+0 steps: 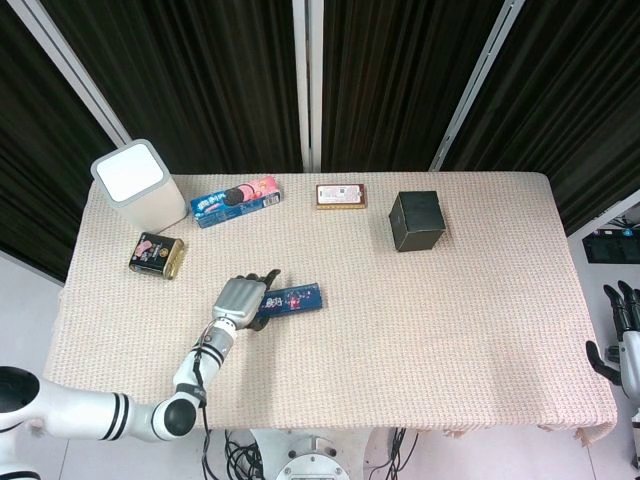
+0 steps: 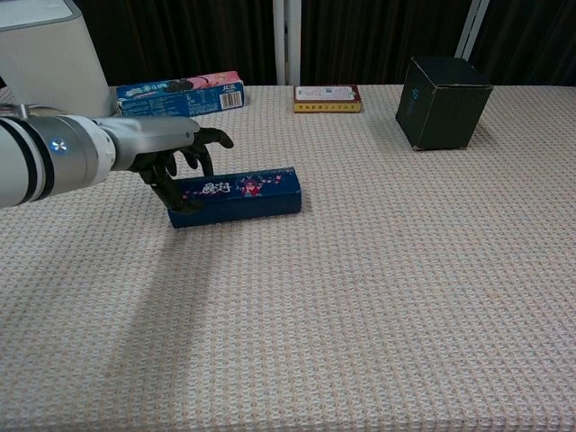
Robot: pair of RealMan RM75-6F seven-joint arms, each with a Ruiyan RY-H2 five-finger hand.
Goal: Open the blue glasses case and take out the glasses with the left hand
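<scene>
The blue glasses case (image 1: 293, 299) lies closed and flat on the table, left of centre; in the chest view the case (image 2: 243, 193) shows its patterned lid. My left hand (image 1: 238, 299) is at the case's left end. Seen from the chest, the left hand (image 2: 168, 149) has its fingers (image 2: 209, 140) spread and arched over the lid, and its thumb reaches down to the case's front left corner. It holds nothing. My right hand (image 1: 622, 335) hangs beyond the table's right edge with its fingers apart, empty.
A white box (image 1: 138, 183) stands at the back left, with a small dark tin (image 1: 157, 254) in front of it. A blue and pink biscuit pack (image 1: 235, 200), a flat red-brown box (image 1: 341, 195) and a black cube (image 1: 417, 220) line the back.
</scene>
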